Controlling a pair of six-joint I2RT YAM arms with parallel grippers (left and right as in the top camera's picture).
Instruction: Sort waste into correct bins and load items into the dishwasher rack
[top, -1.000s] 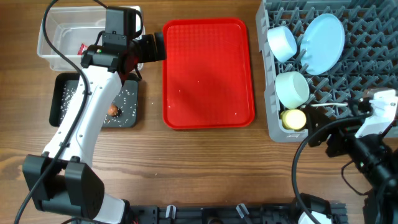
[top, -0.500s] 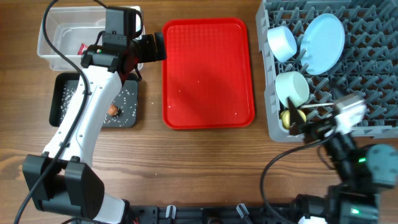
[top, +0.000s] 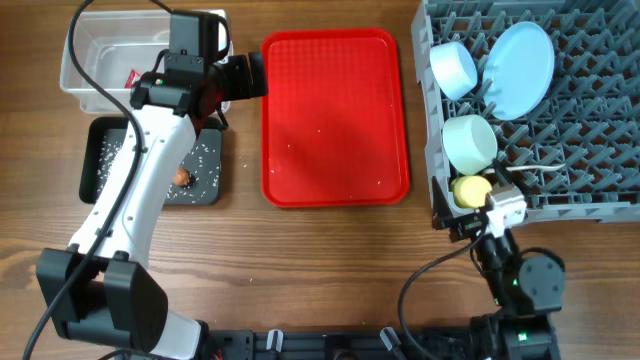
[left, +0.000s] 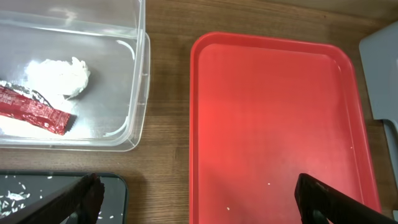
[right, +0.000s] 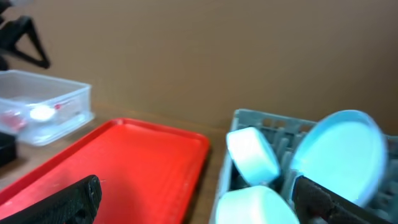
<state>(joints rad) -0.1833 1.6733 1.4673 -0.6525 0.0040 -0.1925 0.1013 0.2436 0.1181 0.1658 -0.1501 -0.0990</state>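
Observation:
The grey dishwasher rack (top: 590, 120) holds a pale blue bowl (top: 453, 68), a pale blue plate (top: 520, 68), a mint-green bowl (top: 470, 142), a yellow cup (top: 472, 190) and a white spoon (top: 532, 172). The clear tub (left: 138, 93) holds a white tissue ball (left: 59, 74) and a red wrapper (left: 34, 112). The black tray (top: 100, 170) holds rice grains (top: 205, 160) and a small orange-brown lump (top: 181, 177). My left gripper (left: 199, 205) is open and empty over the gap between the tub and the red tray. My right gripper (right: 193, 205) is open and empty, well above the table at the rack's front left corner.
The flat red serving tray (top: 335, 115) lies in the middle with a few stray rice grains (left: 268, 183) on it. My left arm (top: 140, 190) crosses above the black tray. My right arm's base (top: 520, 280) sits at the front edge.
My right arm has moved left along the rack's front and come down to its front left corner. The left arm has not moved.

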